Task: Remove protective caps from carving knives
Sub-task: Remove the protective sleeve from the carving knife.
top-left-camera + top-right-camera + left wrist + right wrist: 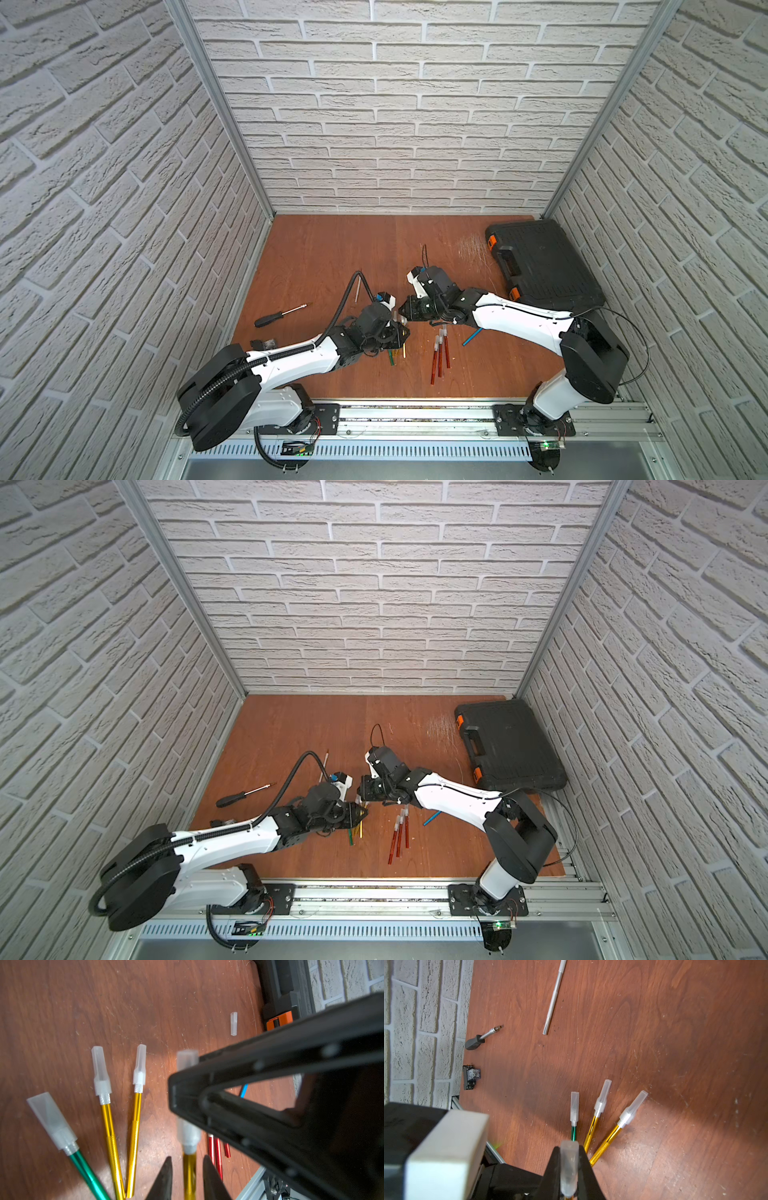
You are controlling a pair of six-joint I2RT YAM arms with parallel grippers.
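A gold carving knife (189, 1172) is held above the table between both grippers. My left gripper (188, 1169) is closing on its handle. My right gripper (569, 1153) is shut on its whitish protective cap (569, 1172), which still sits over the blade end. In both top views the two grippers meet tip to tip, left (400, 332) and right (405, 312). Below lie a capped green knife (87, 1172) and two capped gold knives (110, 1126). Three capped red knives (439, 357) lie to the right. One loose cap (234, 1023) lies on the wood.
A blue knife (473, 336) lies under the right arm and a silver knife (357, 291) behind the left wrist. A black-handled screwdriver (282, 314) and a small black relay (471, 1077) lie at the left edge. A black tool case (544, 266) fills the back right corner.
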